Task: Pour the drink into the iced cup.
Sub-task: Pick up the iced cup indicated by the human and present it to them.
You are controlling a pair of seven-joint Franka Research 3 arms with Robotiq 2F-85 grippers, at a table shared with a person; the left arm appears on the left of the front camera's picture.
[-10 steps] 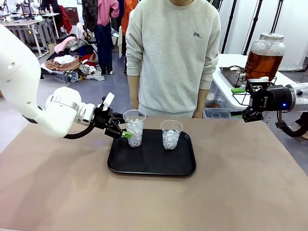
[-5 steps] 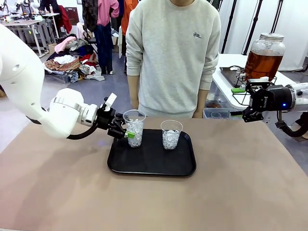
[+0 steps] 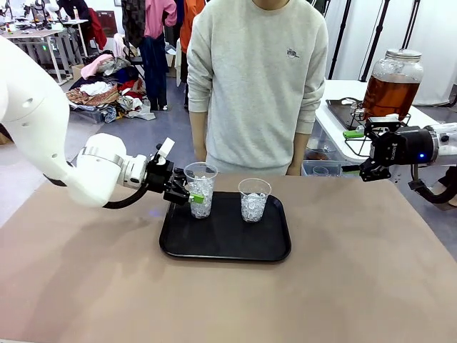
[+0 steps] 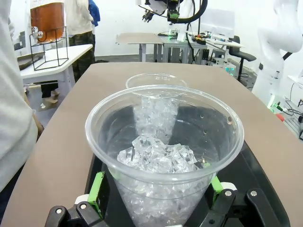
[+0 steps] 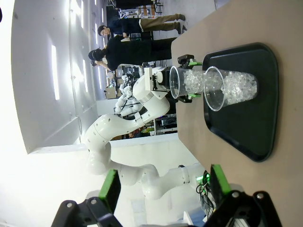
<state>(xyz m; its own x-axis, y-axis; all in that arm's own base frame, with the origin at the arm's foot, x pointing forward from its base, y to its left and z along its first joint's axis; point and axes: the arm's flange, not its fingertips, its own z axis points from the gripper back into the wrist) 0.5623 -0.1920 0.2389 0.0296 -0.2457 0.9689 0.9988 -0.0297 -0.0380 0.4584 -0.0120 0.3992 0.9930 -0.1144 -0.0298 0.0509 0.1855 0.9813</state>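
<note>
Ice fills two clear plastic cups standing apart on a black tray (image 3: 225, 246) near the far middle of the brown counter (image 3: 107, 286). The left pincer (image 3: 193, 195) reaches in level from the robot's left and is spread around the left cup (image 3: 201, 187). In the left wrist view its green pads (image 4: 97, 188) sit on either side of the cup's lower wall, very close, though contact cannot be judged. The right cup (image 3: 254, 199) stands just beyond it, untouched. The drink (image 3: 389, 96), clear amber-brown, sits in a big round glass jar (image 3: 397, 70) with a silvery lid (image 3: 404, 53), raised on a black wire stand (image 3: 355, 145) on a white side table (image 3: 335, 128) past the counter's far right corner. The right pincer (image 3: 365, 151) hovers in front of that stand with its fingers wide apart and nothing between them. A person (image 3: 257, 86) in a pale sweatshirt stands at the far edge behind the tray.
</note>
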